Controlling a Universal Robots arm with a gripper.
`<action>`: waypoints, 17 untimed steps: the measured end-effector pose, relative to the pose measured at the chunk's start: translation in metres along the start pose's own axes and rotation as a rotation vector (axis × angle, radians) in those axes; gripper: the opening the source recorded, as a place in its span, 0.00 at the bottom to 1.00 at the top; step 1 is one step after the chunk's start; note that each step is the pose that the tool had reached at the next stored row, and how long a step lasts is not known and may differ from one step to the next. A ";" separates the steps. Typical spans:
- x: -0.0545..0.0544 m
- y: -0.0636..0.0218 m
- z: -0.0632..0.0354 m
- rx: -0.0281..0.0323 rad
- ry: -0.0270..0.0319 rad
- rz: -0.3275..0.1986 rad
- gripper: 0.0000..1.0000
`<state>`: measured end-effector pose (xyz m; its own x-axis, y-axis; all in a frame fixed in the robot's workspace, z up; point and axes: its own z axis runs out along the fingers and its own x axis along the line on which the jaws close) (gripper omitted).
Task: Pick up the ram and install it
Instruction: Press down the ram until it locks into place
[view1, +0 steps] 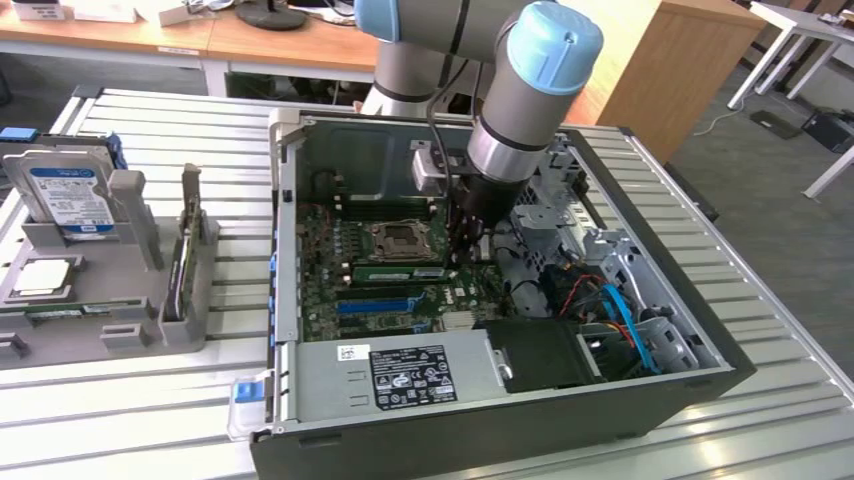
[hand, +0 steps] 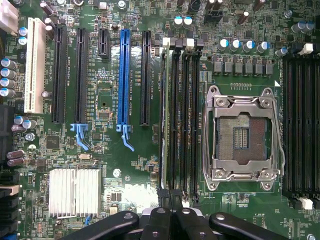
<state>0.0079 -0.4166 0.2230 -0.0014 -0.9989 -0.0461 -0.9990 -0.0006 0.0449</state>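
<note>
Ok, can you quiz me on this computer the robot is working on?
1. True or false: the hard drive stands inside the computer case.
2. One long slot on the motherboard is: A red, B blue, C yellow.
3. Is the gripper open or shut?
Key: 1 false, it stands in a grey holder outside the case; 2 B; 3 shut.

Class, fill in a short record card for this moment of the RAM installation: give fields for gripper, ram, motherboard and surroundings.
gripper: gripper shut, low over the memory slots beside the CPU socket
ram: ram standing on edge in a slot beneath the gripper
motherboard: blue slot empty, silver heatsink
surroundings: open computer case on a slatted table; hard drive upright in a grey holder
</note>
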 end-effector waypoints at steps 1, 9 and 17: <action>0.000 0.0000 -0.0001 0.0000 -0.0001 0.000 0.11; -0.001 0.0005 -0.0110 0.0001 -0.0001 0.000 0.11; -0.001 0.0009 -0.0125 0.0001 0.0000 0.000 0.11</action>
<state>0.0076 -0.4165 0.2355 -0.0015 -0.9989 -0.0462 -0.9990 -0.0006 0.0449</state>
